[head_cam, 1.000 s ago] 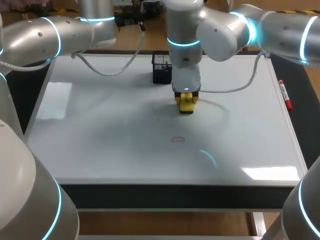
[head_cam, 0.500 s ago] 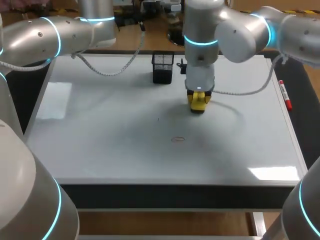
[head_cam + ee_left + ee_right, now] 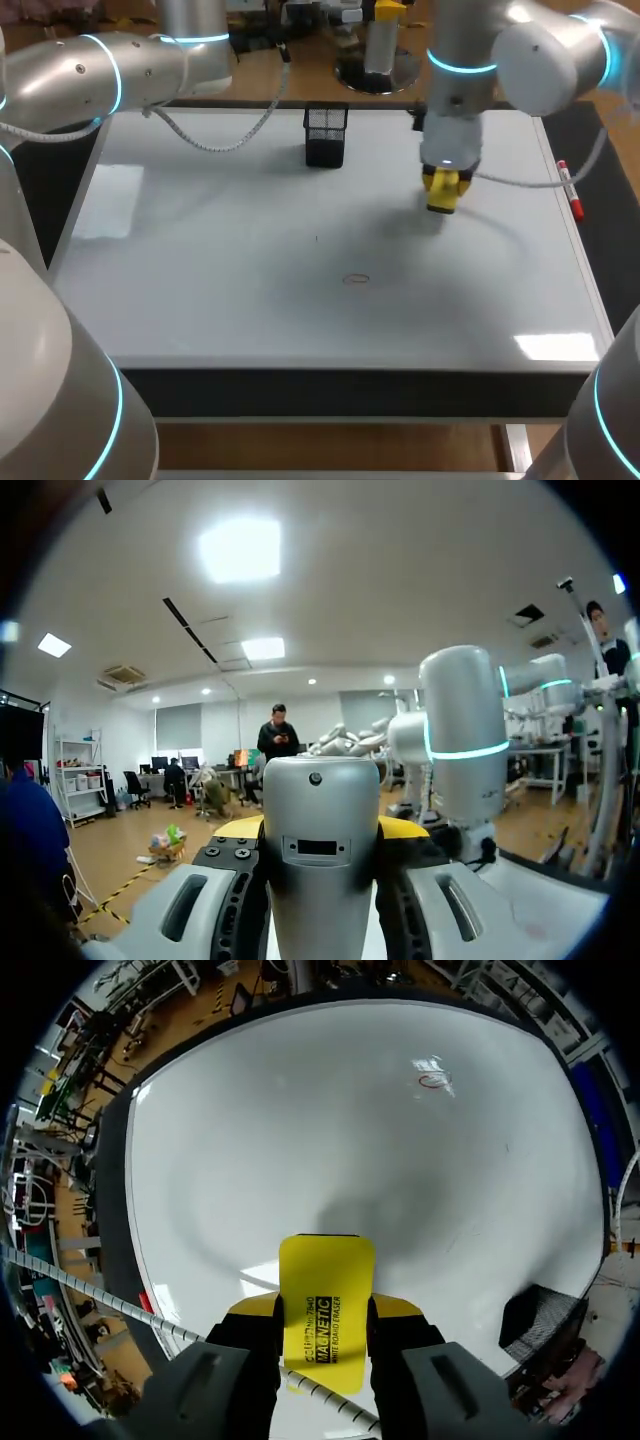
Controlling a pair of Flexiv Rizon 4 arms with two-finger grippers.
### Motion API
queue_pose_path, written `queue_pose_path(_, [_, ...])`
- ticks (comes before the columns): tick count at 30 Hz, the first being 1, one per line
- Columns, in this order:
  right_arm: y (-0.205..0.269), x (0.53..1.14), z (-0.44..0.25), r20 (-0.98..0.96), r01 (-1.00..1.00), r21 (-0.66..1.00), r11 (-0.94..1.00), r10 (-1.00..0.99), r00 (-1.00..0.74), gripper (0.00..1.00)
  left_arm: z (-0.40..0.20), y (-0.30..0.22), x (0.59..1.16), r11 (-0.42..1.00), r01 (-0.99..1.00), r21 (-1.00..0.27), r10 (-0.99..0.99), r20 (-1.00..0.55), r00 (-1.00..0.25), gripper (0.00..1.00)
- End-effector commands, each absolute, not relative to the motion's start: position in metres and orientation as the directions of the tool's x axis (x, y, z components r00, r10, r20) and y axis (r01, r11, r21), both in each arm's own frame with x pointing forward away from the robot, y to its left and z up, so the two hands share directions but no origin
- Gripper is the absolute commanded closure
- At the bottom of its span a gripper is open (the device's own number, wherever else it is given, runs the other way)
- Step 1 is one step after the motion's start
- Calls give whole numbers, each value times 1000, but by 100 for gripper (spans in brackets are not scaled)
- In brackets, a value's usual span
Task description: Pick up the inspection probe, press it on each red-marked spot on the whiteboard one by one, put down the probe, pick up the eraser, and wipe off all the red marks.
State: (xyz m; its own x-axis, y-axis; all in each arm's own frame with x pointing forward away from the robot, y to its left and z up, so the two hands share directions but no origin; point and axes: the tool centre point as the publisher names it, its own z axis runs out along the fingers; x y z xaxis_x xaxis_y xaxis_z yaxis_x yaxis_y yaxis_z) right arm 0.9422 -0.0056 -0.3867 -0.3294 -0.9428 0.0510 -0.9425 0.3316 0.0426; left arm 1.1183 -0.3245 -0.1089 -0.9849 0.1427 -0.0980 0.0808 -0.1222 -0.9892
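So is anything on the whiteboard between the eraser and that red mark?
Nothing visible. Bare whiteboard lies between the eraser, held in the right end effector, and the red mark. The black mesh holder stands off to the side, near the far edge.

Ahead of our left gripper (image 3: 320, 830), our right arm (image 3: 460, 740) stands upright, a cyan ring glowing around it, above the white tabletop (image 3: 540, 905).

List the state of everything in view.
Eraser, clamped in right gripper, apparently off the whiteboard.
Right gripper, shut on eraser.
Red mark, unwiped.
Holder, upright.
Marker, lying flat at whiteboard's edge.
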Motion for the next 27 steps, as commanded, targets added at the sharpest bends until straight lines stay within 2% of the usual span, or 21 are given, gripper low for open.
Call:
queue_pose_path(1, [-37, 935, -385, 14, -931, 44, 363, -932, -362, 100, -108, -325, 1120, -122, 80, -989, 146, -97, -985, 100])
queue_pose_path(10, [-71, 924, -388, 0, -895, 53, 443, -896, -444, 100, -108, -325, 1120, -122, 80, -989, 146, -97, -985, 100])
queue_pose_path(27, [-74, 919, -389, -3, -889, 61, 454, -891, -455, 100, -108, -325, 1120, -122, 80, -989, 146, -97, -985, 100])
